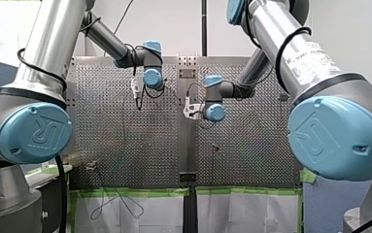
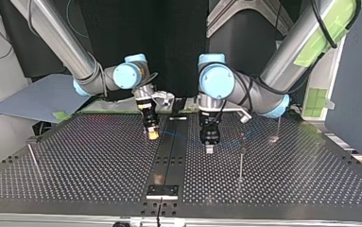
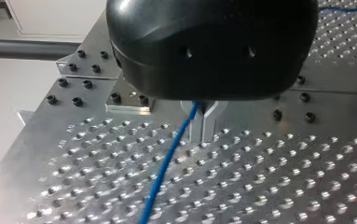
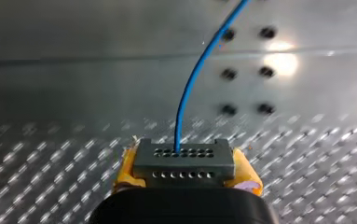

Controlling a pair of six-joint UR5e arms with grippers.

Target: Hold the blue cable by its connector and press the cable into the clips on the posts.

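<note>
My right gripper (image 4: 185,177) clamps the grey, hole-pierced connector (image 4: 184,156) between yellow pads (image 4: 126,170); the thin, pliant blue cable (image 4: 190,88) rises from it over the dimpled metal surface (image 3: 260,177); my left gripper (image 3: 203,122), its metal fingers (image 3: 197,126) drawn narrow, pinches the cable further along; keep the span taut, align it above the slender post (image 2: 240,163), then press straight down.
</note>
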